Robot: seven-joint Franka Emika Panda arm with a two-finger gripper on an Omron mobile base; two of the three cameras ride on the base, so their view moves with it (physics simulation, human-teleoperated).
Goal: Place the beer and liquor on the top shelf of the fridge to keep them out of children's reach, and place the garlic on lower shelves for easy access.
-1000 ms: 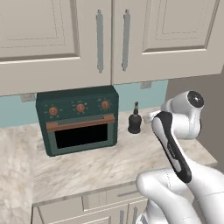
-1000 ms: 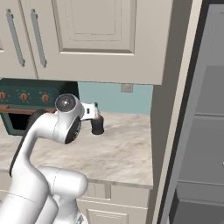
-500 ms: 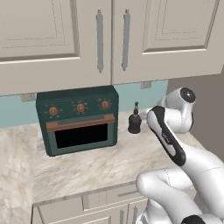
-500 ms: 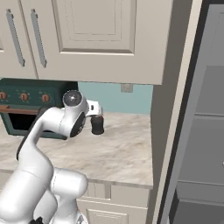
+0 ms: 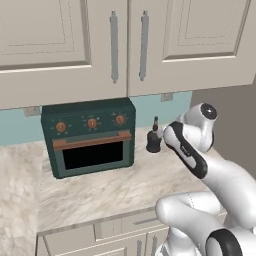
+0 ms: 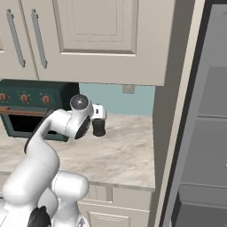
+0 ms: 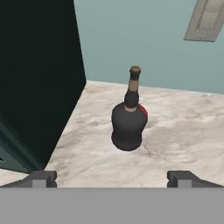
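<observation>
The black liquor (image 7: 127, 124) stands upright on the marble counter (image 7: 175, 135) just beside the green oven (image 5: 90, 137), near the blue wall, with the gripper (image 7: 112, 178) open wide in front of it and not touching, while the arm (image 5: 186, 150) hides part of it from the base views.

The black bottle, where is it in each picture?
Left base view: the liquor stands on the counter, right of the green oven.
Right base view: the liquor is just left of centre, beside the arm.
Hand view: the liquor is at centre, upright.
Shared landmark: the green oven.
</observation>
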